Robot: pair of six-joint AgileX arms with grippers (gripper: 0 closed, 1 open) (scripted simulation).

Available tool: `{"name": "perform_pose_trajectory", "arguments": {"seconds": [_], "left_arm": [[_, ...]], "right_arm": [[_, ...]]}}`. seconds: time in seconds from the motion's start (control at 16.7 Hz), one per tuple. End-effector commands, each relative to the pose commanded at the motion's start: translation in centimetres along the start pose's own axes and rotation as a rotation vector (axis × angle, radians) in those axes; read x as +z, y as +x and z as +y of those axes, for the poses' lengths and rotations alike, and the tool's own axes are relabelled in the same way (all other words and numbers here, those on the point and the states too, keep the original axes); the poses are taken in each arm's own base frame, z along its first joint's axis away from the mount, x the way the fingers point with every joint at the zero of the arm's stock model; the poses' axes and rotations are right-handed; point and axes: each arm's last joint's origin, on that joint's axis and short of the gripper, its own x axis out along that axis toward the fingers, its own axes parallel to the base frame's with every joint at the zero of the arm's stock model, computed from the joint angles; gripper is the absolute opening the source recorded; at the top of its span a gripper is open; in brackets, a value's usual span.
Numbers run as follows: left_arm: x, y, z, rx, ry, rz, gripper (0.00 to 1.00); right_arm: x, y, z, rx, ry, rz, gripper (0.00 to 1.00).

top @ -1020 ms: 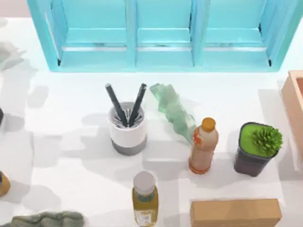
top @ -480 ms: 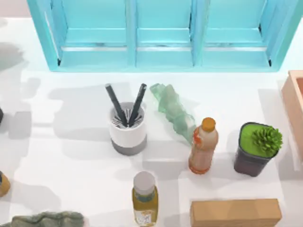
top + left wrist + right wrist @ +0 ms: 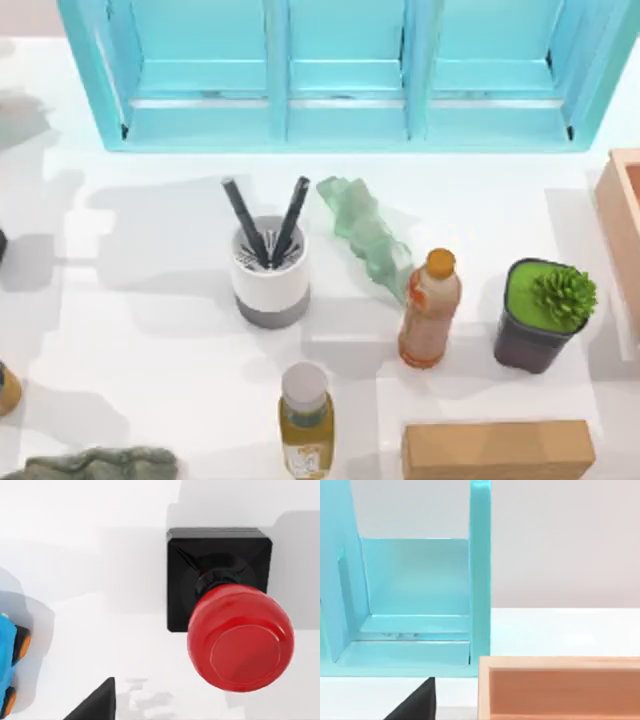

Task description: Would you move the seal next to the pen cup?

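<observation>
- Left wrist view: the seal (image 3: pixel 220 605), a small stamp with a black square block base and a glossy red ball knob, stands upright on the white table (image 3: pixel 100 580), seen from almost straight above by my left wrist camera.
- My left gripper: one dark fingertip (image 3: pixel 95 705) shows at the picture's edge, apart from the seal and touching nothing. I cannot tell how far the fingers are spread, and I see nothing held.
- Beside the seal, well apart from it, lies part of a blue toy with orange wheels (image 3: pixel 10 660).
- Top view: the pen cup (image 3: pixel 269 272), a white cylinder with a grey bottom band, a slotted rim and two black pens, stands upright left of the table's centre, in front of the turquoise shelf unit (image 3: pixel 340 70).
- To the cup's right stand an orange-capped bottle (image 3: pixel 429 309) and a dark pot with a green plant (image 3: pixel 543 315); a white-capped yellow bottle (image 3: pixel 305 420) stands near the front edge.
- Right wrist view: one dark fingertip (image 3: pixel 415 702) of my right gripper shows near a tan wooden box (image 3: pixel 560 687) and the turquoise shelf; its spread I cannot tell.
</observation>
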Motion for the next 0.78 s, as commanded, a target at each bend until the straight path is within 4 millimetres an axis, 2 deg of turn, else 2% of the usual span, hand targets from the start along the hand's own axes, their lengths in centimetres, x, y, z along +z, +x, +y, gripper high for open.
{"name": "perform_pose_trajectory", "arguments": {"seconds": [0.3, 0.42, 0.72, 0.78], "left_arm": [[0.1, 5.9, 0.1, 0.002, 0.0, -0.011, 1.0], [-0.1, 7.5, 0.1, 0.001, 0.0, -0.005, 1.0], [-0.2, 7.9, 0.1, 0.001, 0.0, -0.003, 1.0], [-0.2, 7.9, 0.1, 0.001, 0.0, -0.003, 0.92]], "right_arm": [[0.0, 0.0, 0.0, 0.0, 0.0, 0.0, 1.0], [0.0, 0.0, 0.0, 0.0, 0.0, 0.0, 1.0], [0.0, 0.0, 0.0, 0.0, 0.0, 0.0, 1.0], [0.0, 0.0, 0.0, 0.0, 0.0, 0.0, 1.0]]}}
